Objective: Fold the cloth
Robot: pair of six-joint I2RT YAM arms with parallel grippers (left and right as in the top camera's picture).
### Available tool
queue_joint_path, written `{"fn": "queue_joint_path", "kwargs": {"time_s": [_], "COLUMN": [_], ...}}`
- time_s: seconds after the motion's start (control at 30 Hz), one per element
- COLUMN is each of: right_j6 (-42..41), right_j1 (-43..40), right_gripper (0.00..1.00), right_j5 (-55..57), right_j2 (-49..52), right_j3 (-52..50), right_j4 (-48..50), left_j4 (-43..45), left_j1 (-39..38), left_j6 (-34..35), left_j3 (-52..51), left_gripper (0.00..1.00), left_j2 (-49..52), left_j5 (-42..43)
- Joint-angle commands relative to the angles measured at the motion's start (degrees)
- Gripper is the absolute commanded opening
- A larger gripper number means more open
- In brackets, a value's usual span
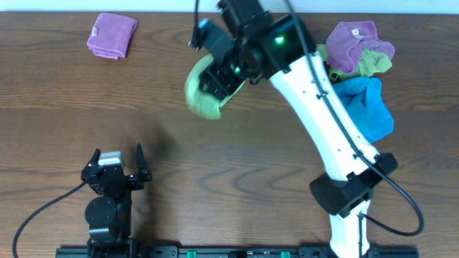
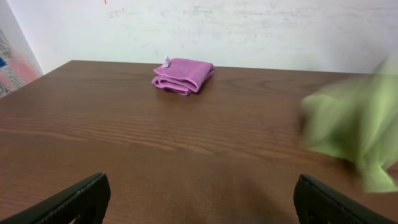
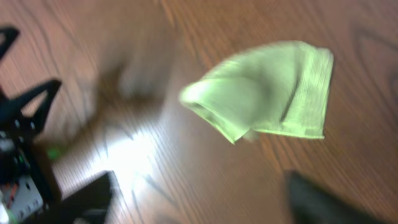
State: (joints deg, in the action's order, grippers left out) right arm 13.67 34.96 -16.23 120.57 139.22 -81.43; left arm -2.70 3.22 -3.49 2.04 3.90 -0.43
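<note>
A light green cloth (image 1: 202,94) is in the air, motion-blurred, over the table's upper middle. It also shows in the right wrist view (image 3: 267,93) and at the right edge of the left wrist view (image 2: 360,124). My right gripper (image 1: 221,75) has just let go of the cloth. In the right wrist view its fingers (image 3: 199,199) are spread wide with nothing between them, and the cloth is ahead of them. My left gripper (image 1: 115,168) rests open and empty near the front left, its fingers (image 2: 202,202) over bare wood.
A folded purple cloth (image 1: 111,34) lies at the back left and also shows in the left wrist view (image 2: 185,74). A pile of purple (image 1: 351,41), yellow-green (image 1: 374,63) and blue (image 1: 369,107) cloths sits at the back right, beside the right arm.
</note>
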Motion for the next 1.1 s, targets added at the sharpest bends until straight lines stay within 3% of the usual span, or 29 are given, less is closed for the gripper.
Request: {"fn": "queue_joint_path", "kwargs": {"time_s": [0.0,0.23,0.47,1.07], "right_j6": [1.5,1.6,-1.8,-9.5], "right_j1": [-1.5,-4.0,-5.9,-10.7], "right_gripper": [0.99,0.99,0.82,0.78], "right_j5": [6.0,4.5,-9.4,1.9], "right_j2": [1.3,5.7,17.7,22.8], "right_j3": [0.5,-4.6,-10.4,-10.6], "right_j4": [-0.2,1.7,13.5,24.4], "left_j4": [-1.6,-1.6,-1.6,-1.6], "left_j1": [0.2,0.2,0.2,0.2], "left_j6": [-0.8,-0.8,-0.8,-0.8], "left_j3": [-1.8,-1.8,-1.8,-1.8], "left_gripper": [0.95,0.95,0.95,0.95], "left_j2": [-0.2,-0.2,-0.2,-0.2], "left_j5": [-1.0,-1.0,-1.0,-1.0]}}
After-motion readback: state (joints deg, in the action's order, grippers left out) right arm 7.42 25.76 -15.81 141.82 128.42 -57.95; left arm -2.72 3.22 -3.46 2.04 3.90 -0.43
